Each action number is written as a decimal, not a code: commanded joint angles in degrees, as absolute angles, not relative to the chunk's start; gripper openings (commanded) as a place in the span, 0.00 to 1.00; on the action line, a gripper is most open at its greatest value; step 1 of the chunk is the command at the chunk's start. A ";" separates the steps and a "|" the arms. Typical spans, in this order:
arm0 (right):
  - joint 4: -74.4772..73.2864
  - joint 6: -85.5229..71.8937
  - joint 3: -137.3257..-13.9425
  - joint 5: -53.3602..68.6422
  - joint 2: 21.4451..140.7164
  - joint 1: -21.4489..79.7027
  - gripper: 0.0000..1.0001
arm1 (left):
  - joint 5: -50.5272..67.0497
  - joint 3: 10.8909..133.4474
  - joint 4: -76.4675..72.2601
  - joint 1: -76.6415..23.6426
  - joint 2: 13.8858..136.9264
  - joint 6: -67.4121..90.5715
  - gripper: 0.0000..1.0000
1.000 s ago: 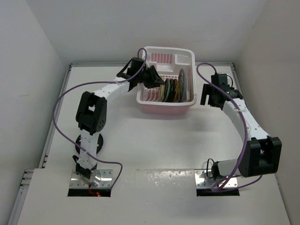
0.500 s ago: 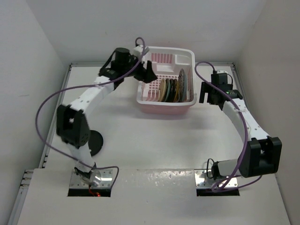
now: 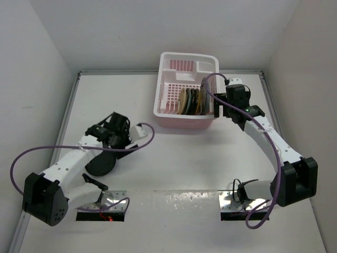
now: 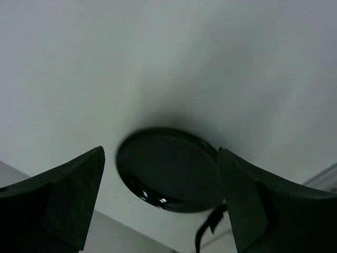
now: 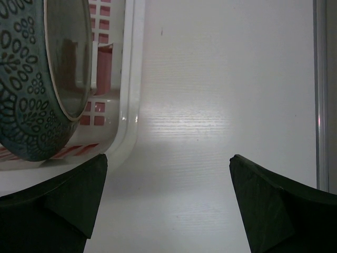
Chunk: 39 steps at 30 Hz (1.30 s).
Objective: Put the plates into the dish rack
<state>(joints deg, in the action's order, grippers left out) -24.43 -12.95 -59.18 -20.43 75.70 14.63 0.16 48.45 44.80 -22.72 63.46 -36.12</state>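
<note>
Overhead first: the dish rack [image 3: 184,122] sits at the middle of the tabletop's [image 3: 184,158] far edge, with a row of plates [image 3: 190,101] standing on edge in its right half. One glossy black plate [image 3: 101,164] lies flat on the table, well apart from the rack and toward the near-left corner. The left claw [image 3: 109,145] hangs over the table just beyond that plate, on its far side, and from up here you can't tell how far it's spread. The right claw [image 3: 217,105] is close against the rack's right wall; touching or not, I can't say. Left wrist view: the two fingers [image 4: 58,205] are wide apart and carrying nothing, and the black plate [image 4: 168,168] sits squarely in the gap ahead of them, untouched, a glint on its near rim. Right wrist view: the fingers [image 5: 52,200] are spread wide here too, nothing between them but bare table. Off to the left is the rack's white rim [image 5: 129,105], and inside it a blue-green patterned plate [image 5: 26,95] stands upright on the pink slotted floor.
</note>
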 commanded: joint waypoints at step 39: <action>-21.88 -13.79 -60.64 -20.31 74.79 15.12 0.97 | -10.04 60.87 34.71 -18.30 77.51 -18.47 0.00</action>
<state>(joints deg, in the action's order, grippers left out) -24.10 -11.00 -59.05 -20.69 75.00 16.56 -14.61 50.61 35.27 -21.91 76.31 -25.08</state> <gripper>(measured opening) 0.972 0.022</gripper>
